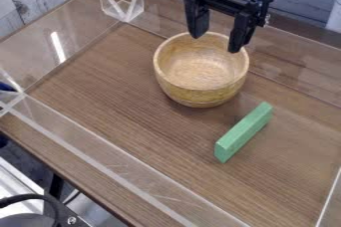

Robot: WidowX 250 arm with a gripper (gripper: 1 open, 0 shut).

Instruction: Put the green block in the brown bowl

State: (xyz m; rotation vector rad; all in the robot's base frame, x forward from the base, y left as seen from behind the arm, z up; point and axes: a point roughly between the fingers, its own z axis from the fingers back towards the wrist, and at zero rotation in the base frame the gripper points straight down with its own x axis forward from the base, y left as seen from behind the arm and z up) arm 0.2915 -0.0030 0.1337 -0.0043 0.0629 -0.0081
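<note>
The green block (245, 131) is a flat matte green bar lying on the wooden table, to the right and in front of the brown bowl. The brown bowl (201, 69) is a round tan wooden bowl with thick walls, and its inside looks empty. My gripper (218, 38) hangs over the bowl's far rim with its two black fingers (197, 20) spread apart and pointing down. Nothing is between them. The block lies well clear of the gripper, nearer the camera.
Clear acrylic walls (80, 42) border the wooden table (107, 102) on the left, front and back. A clear folded piece (123, 4) stands at the back left corner. A dark cable loops below the front left edge (27, 211).
</note>
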